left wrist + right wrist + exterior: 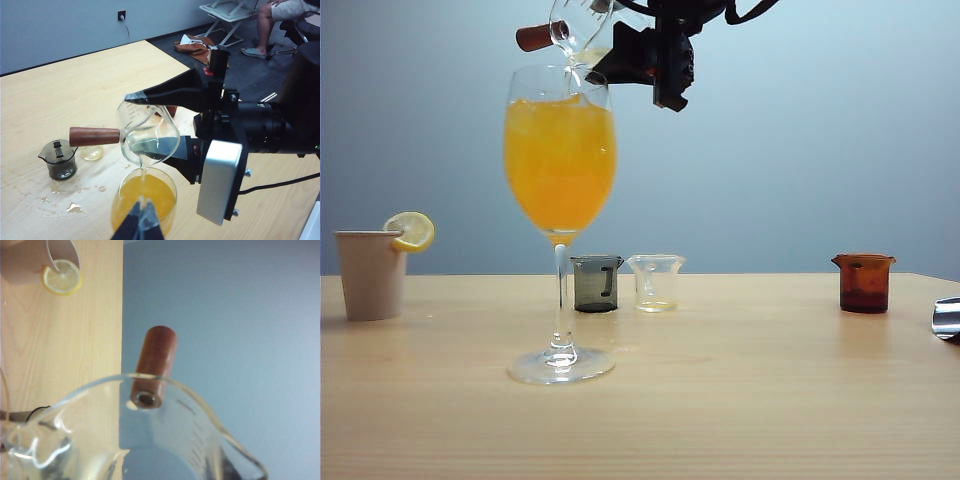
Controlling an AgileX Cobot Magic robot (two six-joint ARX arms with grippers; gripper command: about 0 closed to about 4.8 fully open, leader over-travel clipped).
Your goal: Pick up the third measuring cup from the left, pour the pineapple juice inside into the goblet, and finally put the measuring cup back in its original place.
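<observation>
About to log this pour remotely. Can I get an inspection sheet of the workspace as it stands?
Surface: wooden table; spilled drops near the grey cup.
Job's things: measuring cup with brown handle tipped over the goblet, pale juice streaming in; goblet holds orange drink.
Clutter: grey cup, clear cup, amber cup, paper cup with lemon slice.
Grippers: right gripper shut on the measuring cup; left gripper high above the table, closed and empty.
Cables: black cable on the right arm.
Surroundings: seated person, bag on floor.
</observation>
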